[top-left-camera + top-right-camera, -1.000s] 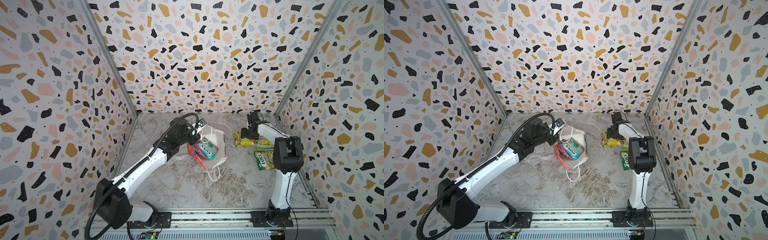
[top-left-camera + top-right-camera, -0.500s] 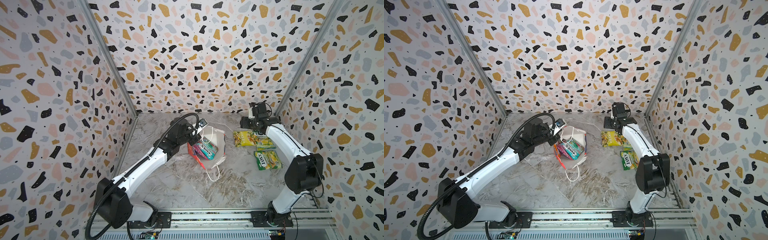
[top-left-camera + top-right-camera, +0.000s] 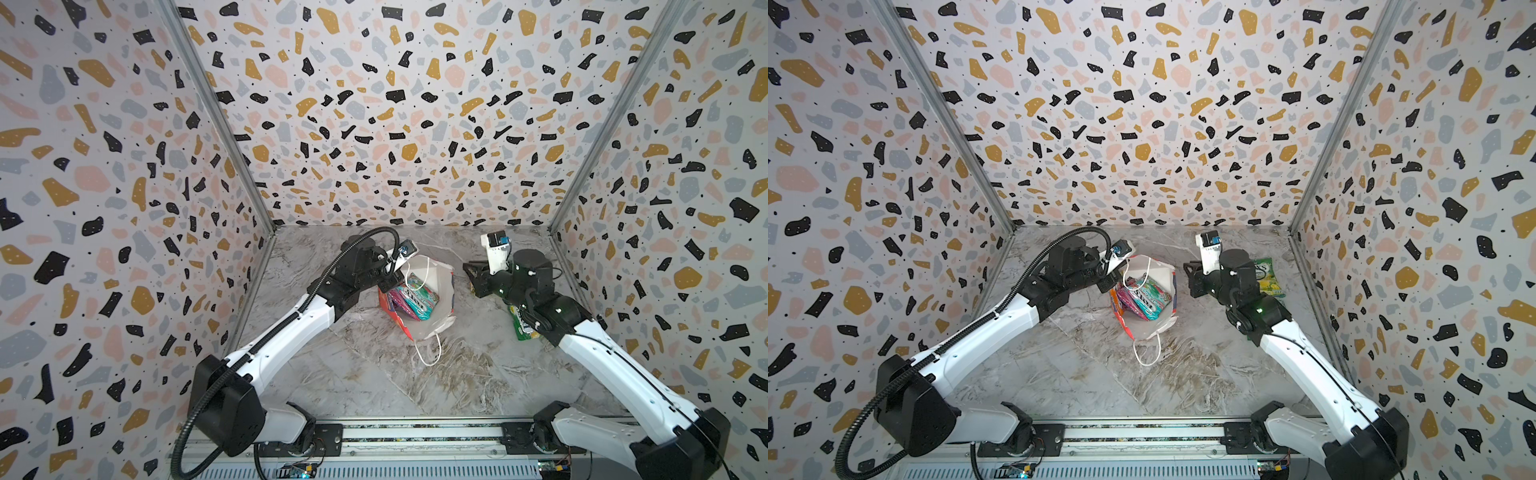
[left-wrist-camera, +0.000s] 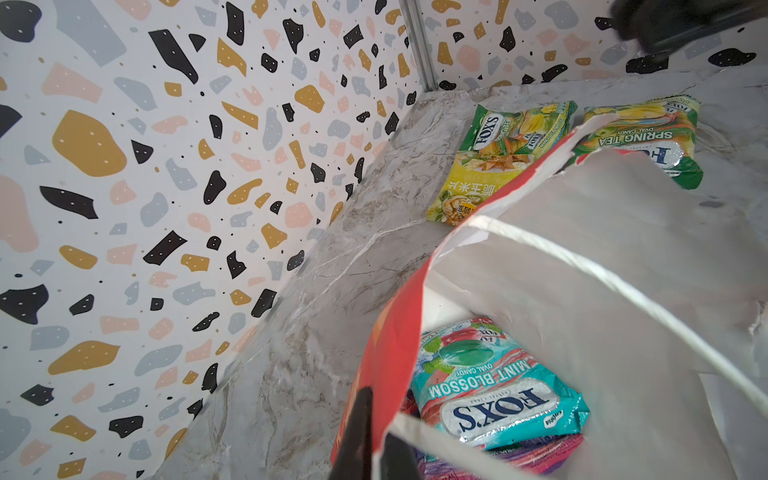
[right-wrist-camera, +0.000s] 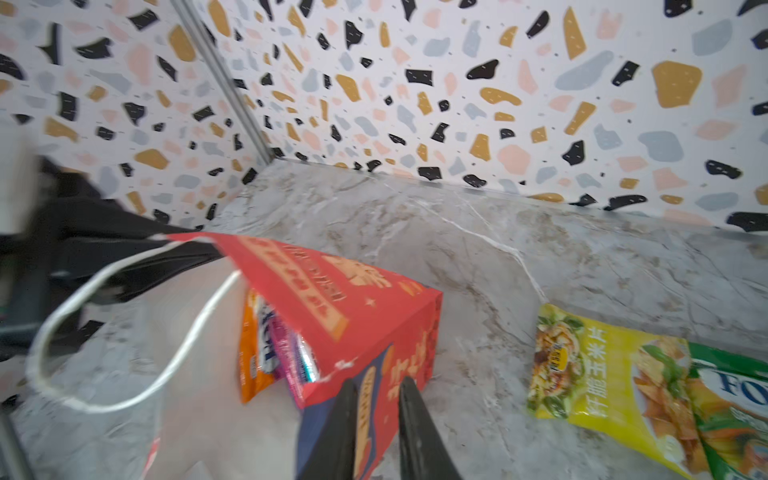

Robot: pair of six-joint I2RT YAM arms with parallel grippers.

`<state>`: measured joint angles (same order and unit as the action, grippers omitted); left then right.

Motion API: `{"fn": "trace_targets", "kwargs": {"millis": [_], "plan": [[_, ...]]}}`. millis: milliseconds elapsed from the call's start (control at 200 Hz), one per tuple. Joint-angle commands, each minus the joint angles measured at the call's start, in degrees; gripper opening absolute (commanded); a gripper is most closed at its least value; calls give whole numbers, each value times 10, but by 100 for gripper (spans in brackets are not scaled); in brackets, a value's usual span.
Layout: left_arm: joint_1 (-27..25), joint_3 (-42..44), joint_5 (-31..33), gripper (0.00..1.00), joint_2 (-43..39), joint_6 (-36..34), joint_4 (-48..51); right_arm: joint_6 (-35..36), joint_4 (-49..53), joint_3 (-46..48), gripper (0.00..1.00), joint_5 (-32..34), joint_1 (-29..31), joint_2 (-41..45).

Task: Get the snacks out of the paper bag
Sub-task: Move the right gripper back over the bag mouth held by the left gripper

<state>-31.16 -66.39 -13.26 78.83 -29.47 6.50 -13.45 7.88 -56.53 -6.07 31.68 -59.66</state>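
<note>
Marble tabletop [image 3: 374, 382] bears the paper bag [image 3: 436, 286] at centre, its 9 o'clock rim pinched by the left gripper [image 4: 376, 419], so the right gripper [image 5: 376, 399], empty and narrowly parted at 3 o'clock, would best widen before reaching in for the teal packet [image 4: 494, 399].

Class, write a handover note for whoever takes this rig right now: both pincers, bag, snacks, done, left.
Left pincer: shut on the paper bag's rim.
Right pincer: jaws slightly apart, empty, beside the bag.
Done: yellow packet and two green packets lie on the table.
Left: teal packet, pink packet and orange packet inside the bag.
</note>
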Motion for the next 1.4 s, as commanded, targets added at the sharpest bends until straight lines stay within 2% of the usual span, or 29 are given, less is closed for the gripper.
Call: {"fn": "trace_targets", "kwargs": {"millis": [0,185,385,446,811,1001,1151,1392], "plan": [[1,-21,-20,0,-3,-17,-22,35,-41,22,14,-1,40,24],[1,-22,-27,0,0,-20,-20,54,-78,55,10,25,139,31],[1,-22,-32,0,3,-21,-19,78,-76,39,5,70,212,-34],[1,-22,-32,0,1,-21,-19,76,-73,34,0,70,216,-55],[1,-15,-47,0,-7,-24,-23,69,-71,22,0,75,217,-134],[1,-15,-75,0,-9,-39,-9,61,-107,37,0,84,219,-173],[1,-11,-96,0,-14,-52,-4,58,-146,61,1,90,220,-186],[0,-14,-85,0,-6,-45,-6,75,-164,72,2,124,220,-189]]}}
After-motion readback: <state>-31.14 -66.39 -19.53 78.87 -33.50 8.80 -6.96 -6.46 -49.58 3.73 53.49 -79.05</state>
